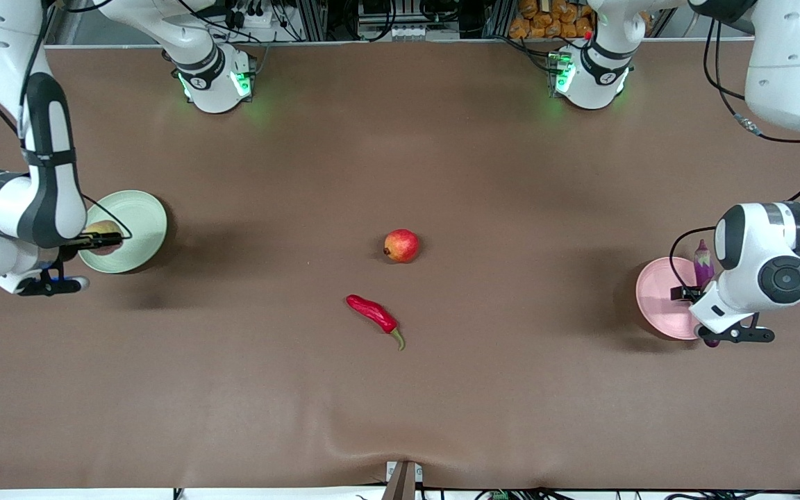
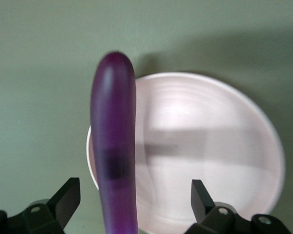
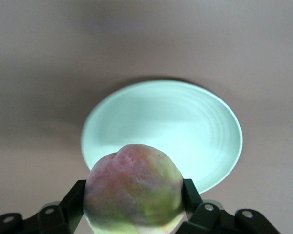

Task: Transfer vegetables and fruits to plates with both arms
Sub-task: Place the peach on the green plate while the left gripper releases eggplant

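My right gripper (image 1: 103, 240) (image 3: 134, 195) is shut on the pale yellow-green, pink-blushed peach (image 1: 99, 228) (image 3: 133, 190) and holds it over the rim of the pale green plate (image 1: 142, 215) (image 3: 185, 122). My left gripper (image 1: 693, 293) (image 2: 134, 190) is open over the pale pink plate (image 1: 657, 300) (image 2: 210, 146). The long purple eggplant (image 1: 703, 260) (image 2: 113, 146) lies between its spread fingers, touching neither, along the plate's edge. The red-orange pomegranate (image 1: 401, 245) and the red chili pepper (image 1: 374, 314) lie mid-table, the chili nearer the front camera.
The green plate is at the right arm's end of the brown table, the pink plate at the left arm's end. Both arm bases (image 1: 214, 80) (image 1: 591, 76) stand along the table's edge farthest from the front camera.
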Controlling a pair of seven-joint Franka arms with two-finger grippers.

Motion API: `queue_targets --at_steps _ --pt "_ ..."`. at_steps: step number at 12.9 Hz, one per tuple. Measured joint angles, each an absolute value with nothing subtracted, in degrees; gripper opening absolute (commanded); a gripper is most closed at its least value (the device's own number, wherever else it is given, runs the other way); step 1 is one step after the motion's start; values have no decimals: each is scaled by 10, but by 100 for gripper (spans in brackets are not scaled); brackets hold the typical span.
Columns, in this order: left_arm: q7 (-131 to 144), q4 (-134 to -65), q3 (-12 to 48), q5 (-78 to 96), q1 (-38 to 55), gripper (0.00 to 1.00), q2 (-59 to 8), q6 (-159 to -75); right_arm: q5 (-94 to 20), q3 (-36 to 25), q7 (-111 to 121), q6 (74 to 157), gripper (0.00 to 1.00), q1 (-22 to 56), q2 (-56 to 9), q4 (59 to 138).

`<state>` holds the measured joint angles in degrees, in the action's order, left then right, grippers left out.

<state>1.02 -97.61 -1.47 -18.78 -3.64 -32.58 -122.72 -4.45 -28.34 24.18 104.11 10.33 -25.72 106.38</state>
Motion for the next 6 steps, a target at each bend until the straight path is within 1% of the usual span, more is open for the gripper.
queue_targets --at_steps 3,6 --pt "61 -941 -11 -188 12 100 -302 -1142 -44 -283 316 1095 0 49 -258 1114" --pt "188 -927 -8 -176 94 100 -302 -1118 -44 -282 330 1159 0 24 -259 1169"
